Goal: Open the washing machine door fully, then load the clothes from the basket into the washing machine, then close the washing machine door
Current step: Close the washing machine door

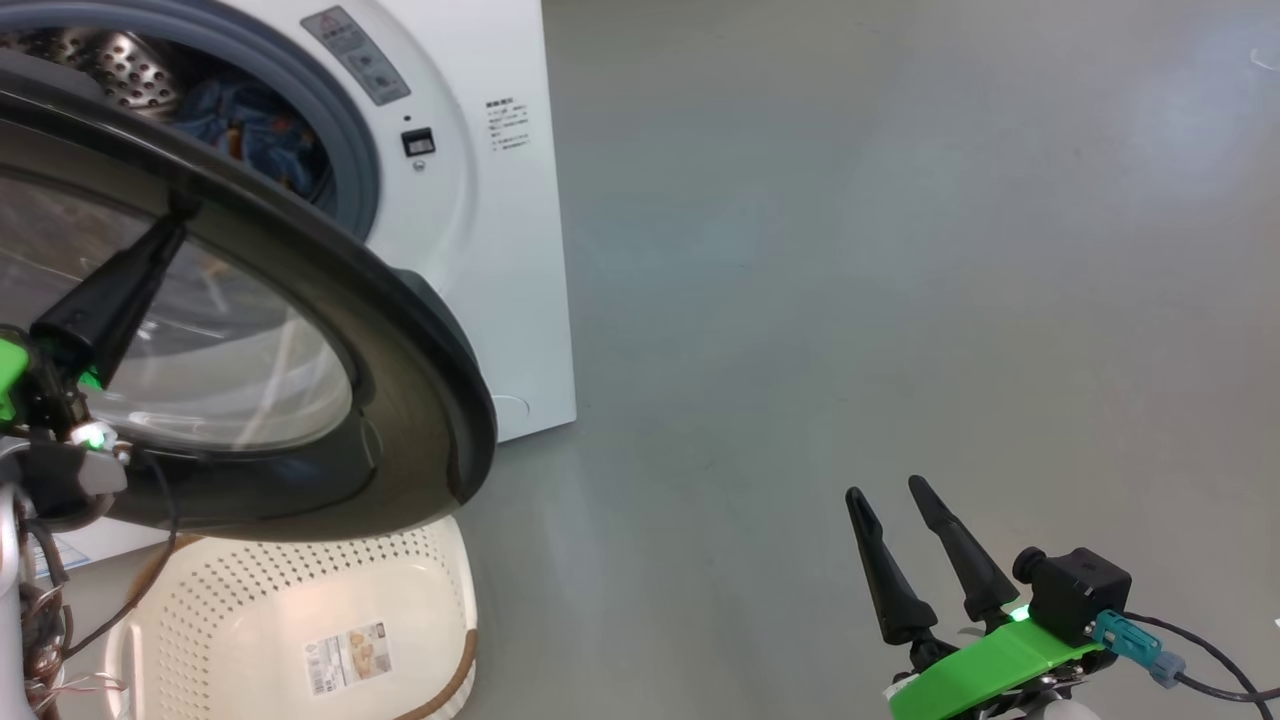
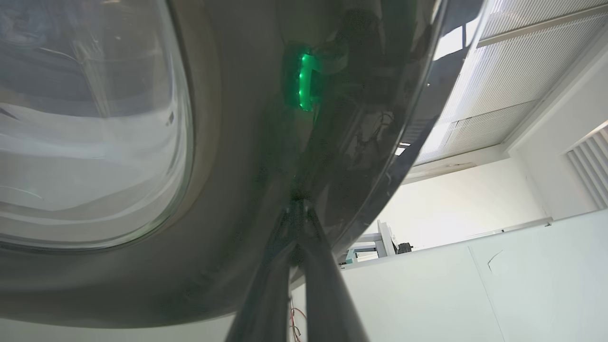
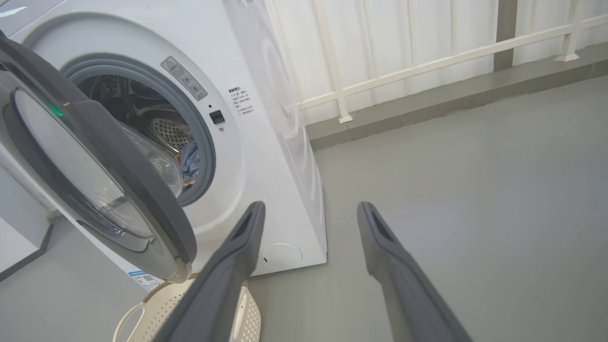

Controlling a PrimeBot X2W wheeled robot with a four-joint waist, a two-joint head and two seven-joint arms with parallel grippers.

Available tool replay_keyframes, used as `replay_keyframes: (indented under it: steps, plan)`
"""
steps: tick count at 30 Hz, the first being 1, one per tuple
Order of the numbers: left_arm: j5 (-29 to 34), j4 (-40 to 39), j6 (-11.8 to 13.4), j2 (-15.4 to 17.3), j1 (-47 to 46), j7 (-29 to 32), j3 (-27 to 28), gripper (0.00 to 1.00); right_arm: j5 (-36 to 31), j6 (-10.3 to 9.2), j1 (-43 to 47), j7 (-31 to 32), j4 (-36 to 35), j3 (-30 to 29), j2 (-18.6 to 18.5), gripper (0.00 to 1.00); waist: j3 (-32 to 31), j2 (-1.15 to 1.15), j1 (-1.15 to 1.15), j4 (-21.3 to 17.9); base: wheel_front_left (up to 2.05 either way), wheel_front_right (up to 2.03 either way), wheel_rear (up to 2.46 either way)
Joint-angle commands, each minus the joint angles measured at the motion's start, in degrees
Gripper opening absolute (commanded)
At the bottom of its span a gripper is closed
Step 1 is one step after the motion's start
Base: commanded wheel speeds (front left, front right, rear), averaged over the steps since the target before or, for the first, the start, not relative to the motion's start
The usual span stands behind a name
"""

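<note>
Item, door (image 1: 420,330): rigid, glossy, slippery. We'd push its ring ahead of our left claw (image 1: 180,215), closed, empty; right claw (image 1: 887,488) spread, empty.

1. Left gripper (image 1: 178,225), at the near left, has its two dark fingers pressed together, slanting up and to the right.
2. Right gripper (image 1: 887,492), at the near right, has its fingers spread wide, pointing up and gripping nothing.

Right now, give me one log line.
door: partly open; left fingers: shut, tips on door; right fingers: open; clothes: in drum; basket: empty
</note>
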Motion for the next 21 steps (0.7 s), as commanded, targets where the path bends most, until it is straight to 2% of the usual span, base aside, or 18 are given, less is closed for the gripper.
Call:
replay_keyframes:
  steps: [1, 10, 18, 21]
  plan:
    - [0.4, -1.4, -1.0, 2.6, -2.3, 0.2, 1.9, 0.0, -0.7, 0.16, -0.9, -0.3, -1.3, 1.0, 0.1, 1.0, -0.2, 0.0, 0.0, 0.4, 0.0, 0.0, 0.0]
    - [0.6, -2.3, -1.7, 2.6, -1.1, 0.8, 1.2, 0.0, -0.7, 0.16, -1.0, -0.3, -1.1, 0.8, 0.0, 1.0, -0.7, 0.0, 0.0, 2.5, 0.0, 0.0, 0.0]
    - [3.2, -4.3, -4.5, 4.1, 1.5, 0.4, 0.2, 0.01, -0.5, 0.16, -1.3, -0.3, -0.8, 0.9, -0.5, 1.0, -1.3, 0.0, 0.0, 4.9, 0.0, 0.0, 0.0]
    - [3.5, -4.9, -5.0, 4.3, 2.9, 0.1, 0.5, 0.38, -0.4, 0.16, -1.3, -0.3, -0.6, 0.9, -0.7, 1.0, -1.6, 0.0, 0.0, 5.7, 0.0, 0.0, 0.0]
